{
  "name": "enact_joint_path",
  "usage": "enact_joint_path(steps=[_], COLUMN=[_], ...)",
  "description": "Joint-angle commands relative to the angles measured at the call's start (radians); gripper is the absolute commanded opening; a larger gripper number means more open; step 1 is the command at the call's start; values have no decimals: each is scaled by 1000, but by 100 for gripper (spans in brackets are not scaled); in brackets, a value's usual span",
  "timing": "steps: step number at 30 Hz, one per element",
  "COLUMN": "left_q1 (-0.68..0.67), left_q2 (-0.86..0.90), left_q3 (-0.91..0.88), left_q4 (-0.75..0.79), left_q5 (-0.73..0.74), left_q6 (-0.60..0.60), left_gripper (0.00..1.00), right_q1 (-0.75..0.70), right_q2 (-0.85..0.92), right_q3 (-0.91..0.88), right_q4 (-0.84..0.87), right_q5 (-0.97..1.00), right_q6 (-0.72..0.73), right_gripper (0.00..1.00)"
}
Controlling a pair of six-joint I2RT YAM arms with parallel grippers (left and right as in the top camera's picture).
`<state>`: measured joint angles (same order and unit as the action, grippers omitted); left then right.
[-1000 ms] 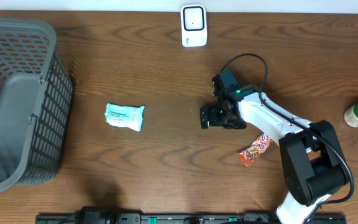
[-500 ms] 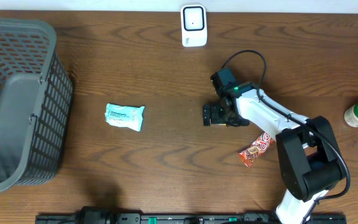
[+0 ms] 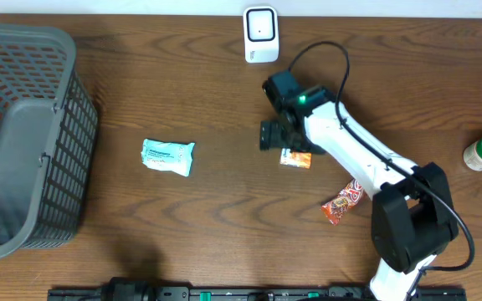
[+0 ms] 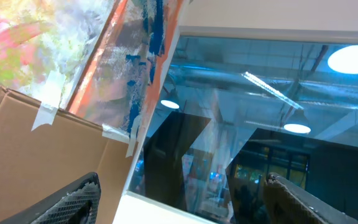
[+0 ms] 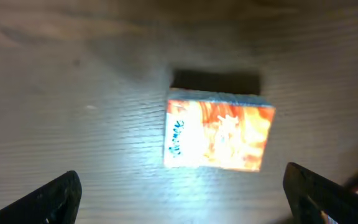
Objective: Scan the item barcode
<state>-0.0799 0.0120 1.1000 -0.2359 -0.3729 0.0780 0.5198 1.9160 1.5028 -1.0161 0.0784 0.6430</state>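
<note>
Lying outside basket (image 3: 75,159): orange box (image 3: 295,158)

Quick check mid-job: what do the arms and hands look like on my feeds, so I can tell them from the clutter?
The right arm has white links with bulky black joints, a looping black cable and a green light near the black right hand. Of the left hand only dark fingers with mesh-textured pads show.
</note>
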Motion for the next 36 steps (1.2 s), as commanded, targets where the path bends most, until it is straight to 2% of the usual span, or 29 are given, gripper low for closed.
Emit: enact_joint_path(steps=[1,4,9,15,22,31,36], left_q1=[3,3,3,3,3,3,3], left_q2=[-8,-8,-8,-8,-8,-8,-8], left_q3=[12,12,12,12,12,12,12], left_q4=[2,2,3,2,2,2,2], left_q5=[-6,-6,-6,-6,-6,-6,-6], left_q6=[-2,-2,-2,-2,-2,-2,-2], left_gripper=[84,84,84,84,84,84,84], right_q1=[-10,-29,-43,-43,-43,-43,-43], right_q2=[1,26,117,198,209,210,210], right_q3=[23,20,20,20,20,20,18], right_q4=[-24,-8,5,-2,0,2,-4], right_q5=[37,38,6,10,27,24,24], right_q6=[156,151,47,32,29,-95,-106], right_gripper=[99,99,99,99,99,99,99])
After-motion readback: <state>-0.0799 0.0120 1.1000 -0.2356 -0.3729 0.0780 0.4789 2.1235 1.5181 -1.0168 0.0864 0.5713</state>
